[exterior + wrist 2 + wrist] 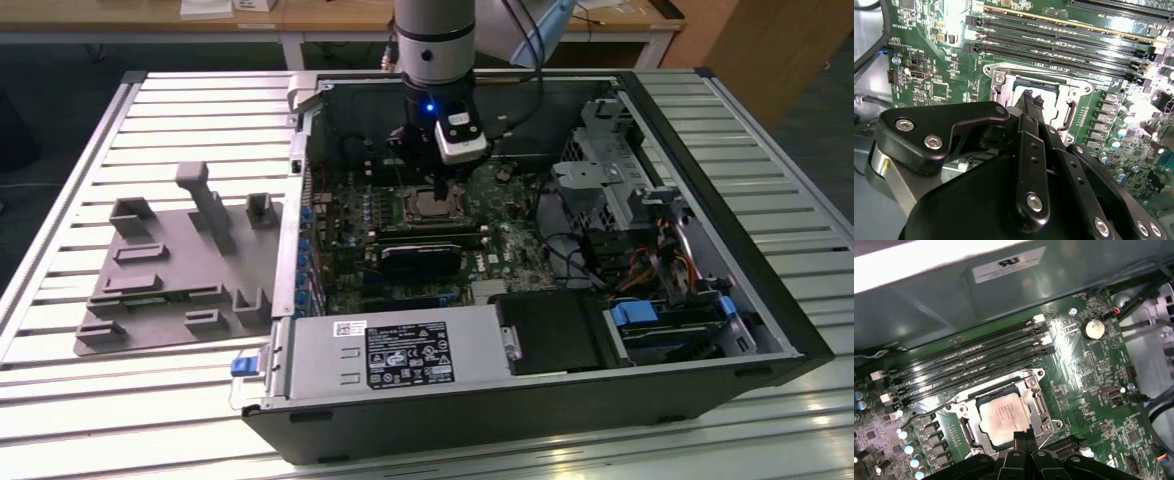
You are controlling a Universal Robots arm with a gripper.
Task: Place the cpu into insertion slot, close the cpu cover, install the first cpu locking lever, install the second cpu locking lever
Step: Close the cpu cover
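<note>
We see the gripper (pixel 1024 436), its fingers drawn narrowly together, poised at one edge of the cpu (pixel 1002 417). The cpu lies flat in the insertion slot (pixel 969 432), framed by the lowered cpu cover (pixel 1035 399), just beside the long memory slots (pixel 969 365) on the green motherboard (pixel 1089 390) inside the open computer case (pixel 534 420)

Exterior view high over open case (pixel 534 425); both wrist views close, sharing insertion slot (pixel 1066 97) (pixel 1035 402).
</note>
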